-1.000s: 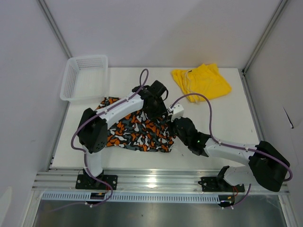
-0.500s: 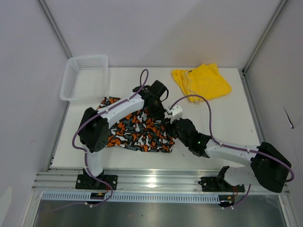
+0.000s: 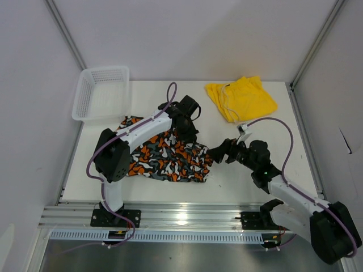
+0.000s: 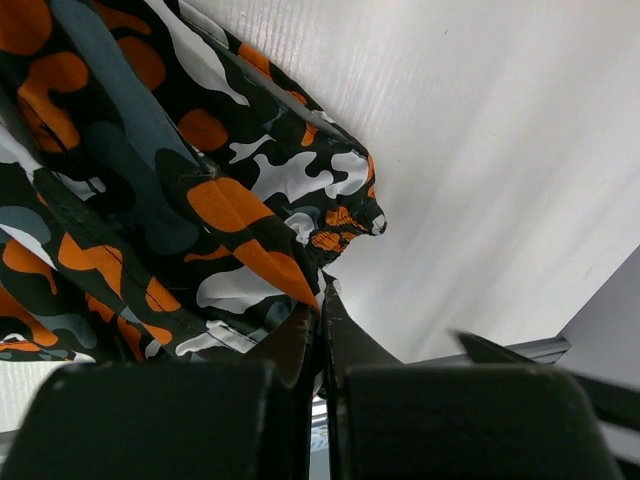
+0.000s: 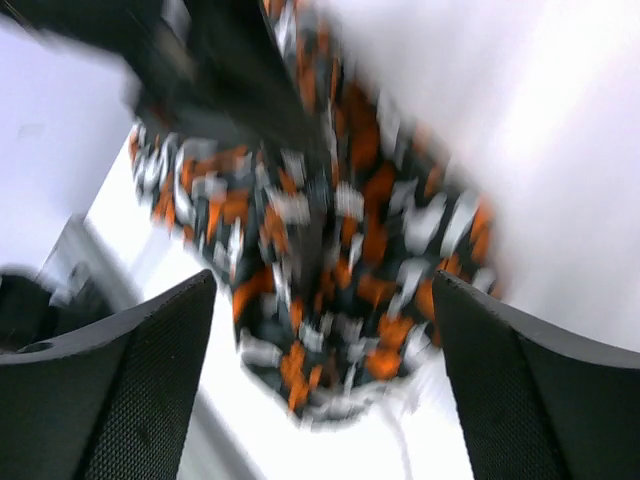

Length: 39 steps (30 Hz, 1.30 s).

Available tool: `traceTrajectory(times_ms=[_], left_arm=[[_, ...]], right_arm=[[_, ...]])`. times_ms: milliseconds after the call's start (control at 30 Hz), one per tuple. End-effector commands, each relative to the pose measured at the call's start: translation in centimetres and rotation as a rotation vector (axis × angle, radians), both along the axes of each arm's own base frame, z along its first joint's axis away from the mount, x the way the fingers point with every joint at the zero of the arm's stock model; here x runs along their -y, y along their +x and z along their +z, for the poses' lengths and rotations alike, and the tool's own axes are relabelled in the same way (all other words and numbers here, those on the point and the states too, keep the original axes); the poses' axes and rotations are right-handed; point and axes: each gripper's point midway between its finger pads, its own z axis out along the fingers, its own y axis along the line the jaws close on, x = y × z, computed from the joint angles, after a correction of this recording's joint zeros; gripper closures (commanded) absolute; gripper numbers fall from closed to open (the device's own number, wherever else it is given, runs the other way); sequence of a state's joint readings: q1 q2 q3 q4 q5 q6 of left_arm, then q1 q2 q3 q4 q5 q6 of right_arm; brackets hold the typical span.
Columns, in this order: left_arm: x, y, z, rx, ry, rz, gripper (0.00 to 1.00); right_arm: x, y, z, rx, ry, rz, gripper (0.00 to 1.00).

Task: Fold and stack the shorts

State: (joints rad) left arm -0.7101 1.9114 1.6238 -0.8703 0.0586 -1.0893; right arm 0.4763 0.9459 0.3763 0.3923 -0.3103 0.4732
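The patterned shorts (image 3: 164, 157) lie spread on the white table at centre-left. My left gripper (image 3: 191, 136) sits at their upper right edge, and in the left wrist view it (image 4: 322, 297) is shut on a fold of the patterned cloth (image 4: 190, 210). My right gripper (image 3: 220, 153) hangs just right of these shorts, apart from them. Its fingers (image 5: 150, 380) stand wide open with nothing between them, and the blurred shorts (image 5: 340, 260) lie ahead of it. The yellow shorts (image 3: 241, 99) lie crumpled at the back right, away from both grippers.
A white mesh basket (image 3: 102, 93) stands at the back left corner of the table (image 3: 266, 141). Metal frame posts and grey walls close in both sides. The rail with both arm bases runs along the near edge.
My left gripper closed on the patterned shorts' edge. The right gripper opened, let the shorts go, and pulled back to the right as its arm swung out; the right wrist view is motion-blurred.
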Motion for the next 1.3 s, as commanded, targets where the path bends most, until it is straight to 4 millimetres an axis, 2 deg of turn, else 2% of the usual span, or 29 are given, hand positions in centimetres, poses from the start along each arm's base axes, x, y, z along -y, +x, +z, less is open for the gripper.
traceTrajectory(times_ms=[0,133,167,367,400,567,933,1100,1267], left_arm=[[1.0,0.5,0.8,0.021,-0.042,-0.041,1.00],[1.6,0.1,0.4,0.003,-0.053,-0.085,1.00],[1.8,0.1,0.4,0.003,-0.054,-0.092,1.00],[3.3,-0.6,-0.8,-0.040,-0.061,-0.155,1.00],[3.7,-0.7,-1.6,-0.053,-0.054,-0.174,1.00],[4.7,-1.3,-2.8,-0.097,-0.030,-0.246,1.00],[5.1,-1.6,-2.7,-0.098,-0.046,-0.291,1.00],[5.7,-1.8,-4.2,-0.128,-0.063,-0.317,1.00],[6.3,-2.0,-6.2,-0.170,-0.073,-0.342,1.00]], right_arm=[[-3.1,-4.5,-1.8,-0.168,0.124,0.287,0.09],[-4.4,-5.2,-3.1,-0.192,0.142,0.350,0.03],[-5.1,-5.7,-3.2,-0.193,0.140,0.371,0.02],[-6.7,-5.8,-5.6,-0.211,0.082,0.375,0.01],[-6.9,-5.8,-5.7,-0.210,0.084,0.376,0.01],[-6.7,-5.2,-7.4,-0.239,0.058,0.338,0.00],[-6.1,-4.1,-9.3,-0.327,0.016,0.241,0.00],[-7.0,-5.8,-10.2,-0.380,0.032,0.314,0.01],[-8.7,-8.7,-9.9,-0.400,0.067,0.448,0.01]])
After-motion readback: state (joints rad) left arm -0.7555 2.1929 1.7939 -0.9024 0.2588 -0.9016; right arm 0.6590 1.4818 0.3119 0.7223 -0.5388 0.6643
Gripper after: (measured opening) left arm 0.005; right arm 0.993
